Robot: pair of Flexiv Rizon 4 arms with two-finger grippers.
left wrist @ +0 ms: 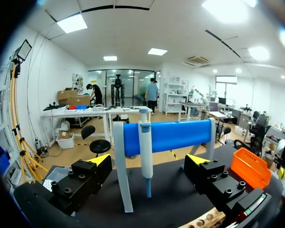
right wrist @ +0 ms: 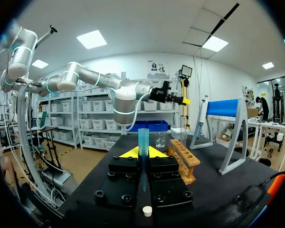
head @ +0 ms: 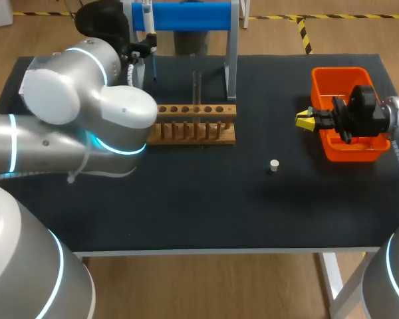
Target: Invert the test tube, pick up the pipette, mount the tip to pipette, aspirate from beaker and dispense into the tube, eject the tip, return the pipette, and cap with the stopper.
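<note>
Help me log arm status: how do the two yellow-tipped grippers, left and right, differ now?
The left gripper is open, fingers wide apart; the right gripper is shut on a translucent blue pipette tip. The left gripper faces the white-and-blue pipette hanging on its blue stand; the right gripper sits beside the orange plastic bin. Both have black fingers with yellow tips.

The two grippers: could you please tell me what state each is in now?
Left gripper: open, holding nothing.
Right gripper: shut on the blue pipette tip.
</note>
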